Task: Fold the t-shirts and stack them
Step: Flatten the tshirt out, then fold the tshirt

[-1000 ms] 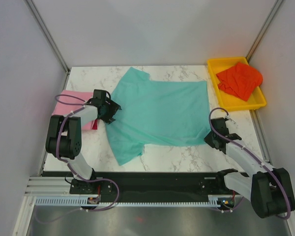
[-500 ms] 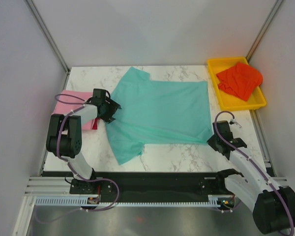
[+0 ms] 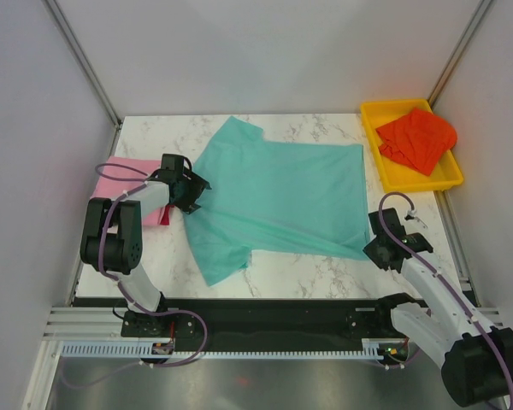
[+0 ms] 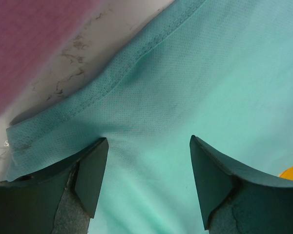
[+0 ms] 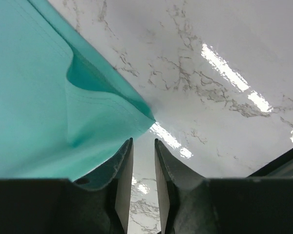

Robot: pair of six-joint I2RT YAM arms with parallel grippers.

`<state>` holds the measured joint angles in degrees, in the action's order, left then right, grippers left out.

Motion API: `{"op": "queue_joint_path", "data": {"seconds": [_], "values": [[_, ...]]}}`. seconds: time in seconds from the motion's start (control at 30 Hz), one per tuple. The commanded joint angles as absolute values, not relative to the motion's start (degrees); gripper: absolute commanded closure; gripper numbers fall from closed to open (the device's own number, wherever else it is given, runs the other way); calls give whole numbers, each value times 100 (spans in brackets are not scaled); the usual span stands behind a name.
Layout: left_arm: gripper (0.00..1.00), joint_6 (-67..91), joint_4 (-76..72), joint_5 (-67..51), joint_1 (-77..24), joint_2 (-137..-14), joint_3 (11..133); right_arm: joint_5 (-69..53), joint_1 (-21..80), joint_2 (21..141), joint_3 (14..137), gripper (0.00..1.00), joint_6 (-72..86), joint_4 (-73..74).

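The teal t-shirt (image 3: 278, 198) lies spread flat in the middle of the table. My left gripper (image 3: 192, 195) is low over its left edge by the sleeve. In the left wrist view the left gripper (image 4: 149, 139) is open, with teal cloth (image 4: 195, 78) under both jaws. My right gripper (image 3: 373, 248) is at the shirt's near right corner. In the right wrist view the right gripper (image 5: 143, 141) has a narrow gap with only marble in it, and the teal corner (image 5: 88, 112) lies just beyond its left finger. A folded pink t-shirt (image 3: 120, 177) lies at the left on a crimson one (image 3: 163, 219).
A yellow tray (image 3: 385, 158) at the back right holds the crumpled orange-red t-shirt (image 3: 417, 138). White walls close in the table on three sides. Bare marble (image 3: 316, 272) shows along the near edge and at the far left corner.
My right gripper has moved toward the near right, and the teal shirt's near right corner has stretched out that way. The left arm has not moved.
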<state>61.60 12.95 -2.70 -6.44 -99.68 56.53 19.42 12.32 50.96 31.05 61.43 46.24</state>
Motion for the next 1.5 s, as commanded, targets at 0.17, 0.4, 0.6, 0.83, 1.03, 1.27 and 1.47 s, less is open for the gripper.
{"op": "queue_joint_path", "data": {"seconds": [0.17, 0.4, 0.6, 0.83, 1.03, 1.27, 1.47], "values": [[15, 5810, 1626, 263, -808, -9493, 5494, 2312, 1292, 5045, 3472, 57, 5986, 4764], [0, 5520, 2441, 307, -958, -8430, 5291, 1986, 1309, 5396, 3174, 60, 5695, 3895], [1, 5641, 3996, 650, -984, -7235, 5115, 1758, 1301, 5817, 2848, 57, 5651, 3270], [1, 5941, 4781, 536, -1537, -5785, 4230, 1678, 1301, 6223, 2681, 58, 5757, 2865], [2, 6196, 5080, 501, -1942, -4808, 3762, 2065, 1309, 6178, 2856, 78, 5616, 2821], [4, 6196, 5238, 395, -2197, -4992, 3551, 1943, 1309, 6784, 3102, 76, 5248, 2453], [5, 6504, 5151, 756, -2715, -5500, 3551, 1933, 1310, 6707, 3129, 54, 4957, 2259]]}}
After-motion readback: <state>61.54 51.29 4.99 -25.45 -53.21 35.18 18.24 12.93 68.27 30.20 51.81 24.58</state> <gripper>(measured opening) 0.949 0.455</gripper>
